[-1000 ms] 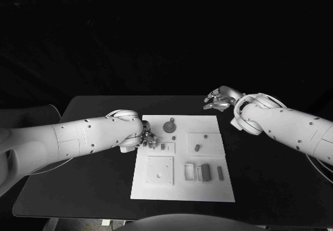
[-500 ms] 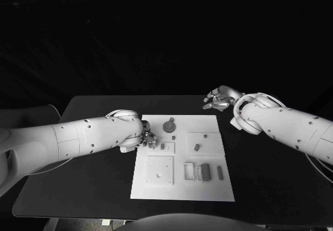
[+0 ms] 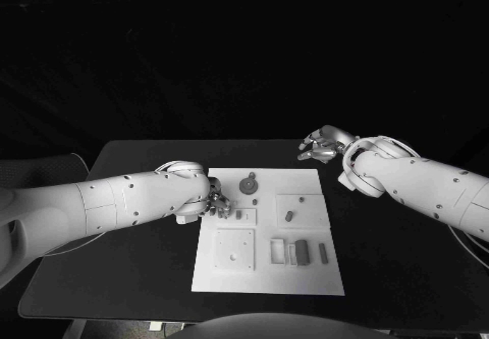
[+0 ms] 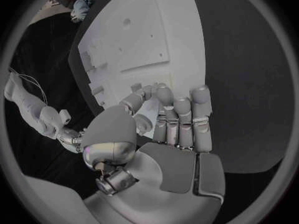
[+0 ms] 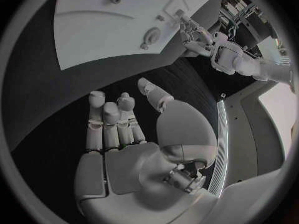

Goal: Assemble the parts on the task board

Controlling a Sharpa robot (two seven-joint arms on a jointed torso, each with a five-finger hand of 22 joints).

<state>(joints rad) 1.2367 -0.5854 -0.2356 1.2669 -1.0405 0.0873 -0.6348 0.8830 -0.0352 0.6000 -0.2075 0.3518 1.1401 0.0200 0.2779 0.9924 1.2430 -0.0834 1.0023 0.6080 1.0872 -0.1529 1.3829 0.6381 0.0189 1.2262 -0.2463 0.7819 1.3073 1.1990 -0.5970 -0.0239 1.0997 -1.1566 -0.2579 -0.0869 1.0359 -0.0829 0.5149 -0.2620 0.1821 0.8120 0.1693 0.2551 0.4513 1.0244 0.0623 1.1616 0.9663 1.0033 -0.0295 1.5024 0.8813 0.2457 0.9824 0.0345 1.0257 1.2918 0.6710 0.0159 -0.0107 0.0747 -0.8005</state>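
The white task board [image 3: 270,272] lies in the middle of the black table. On it are a round part [image 3: 249,186], a small peg [image 3: 255,202], a short piece [image 3: 290,215] and dark bars [image 3: 302,250] beside a pale frame [image 3: 277,251]. My left hand [image 3: 216,204] hovers at the board's left edge, fingers curled down with thumb and fingertips close over the board [image 4: 143,35]; whether the left hand [image 4: 171,119] pinches a part is hidden. My right hand [image 3: 324,147] hangs beyond the board's far right corner, and the right hand [image 5: 124,129] holds nothing, fingers loosely bent.
A raised square plate [image 3: 234,249] with holes sits on the board's near left. Bare black table [image 3: 133,261] runs along both sides of the board, and its front edge is close to me.
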